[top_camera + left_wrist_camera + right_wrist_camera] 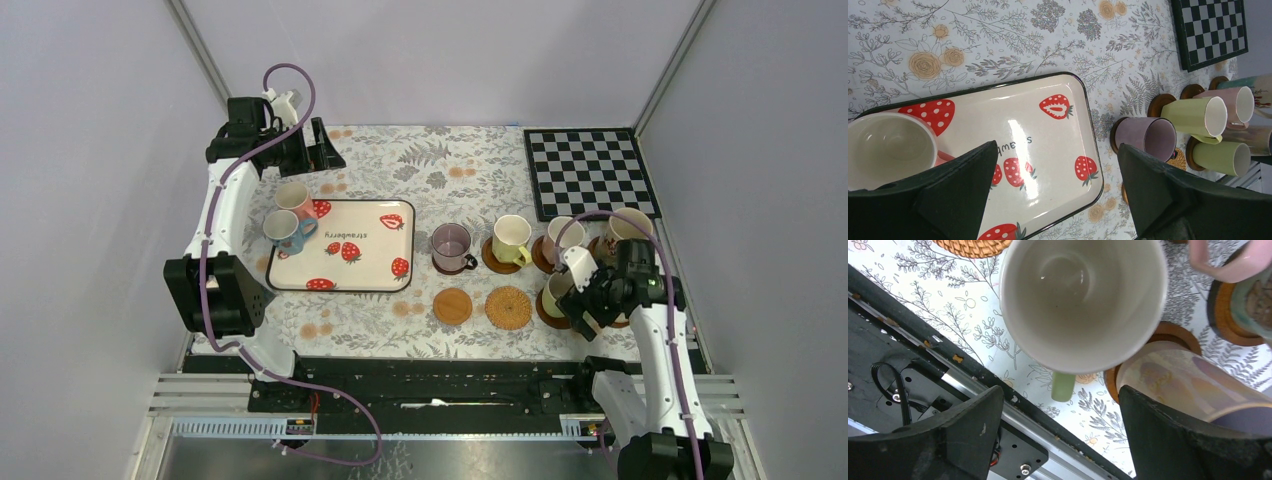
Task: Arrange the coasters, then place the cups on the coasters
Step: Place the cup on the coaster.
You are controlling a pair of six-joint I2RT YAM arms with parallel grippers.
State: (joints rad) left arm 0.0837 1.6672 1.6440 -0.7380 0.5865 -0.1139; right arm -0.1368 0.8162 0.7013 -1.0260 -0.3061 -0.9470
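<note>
The right gripper (1058, 390) hangs with its jaws spread wide, gripping nothing, just above the green-handled cup (1083, 300). That cup stands upright on a dark coaster (543, 316) in the near row, with its handle pointing toward the table's near edge. Close beside it a cream patterned cup (1188, 385) stands on a wooden coaster (1173, 335); the arm hides most of it in the top view. In the row behind, left to right, a purple cup (451, 243), a yellow-green cup (511, 236), a pale pink cup (563, 236) and a tall patterned cup (628, 226) each sit on a brown coaster. Two coasters in the near row are bare: a plain wooden disc (452, 306), and a woven coaster (509, 307) just to its right. The left gripper (1057, 150) is also wide open and holds nothing, hovering near the far left corner of the strawberry tray (370, 270). The only readable writing is the word "strawberry", printed in the middle of that tray. On the tray's left end stand a salmon-pink cup (293, 200) and a blue-handled cup (283, 230), neither on a coaster. A checkerboard mat (590, 172) lies flat at the far right of the floral tablecloth (440, 165).
</note>
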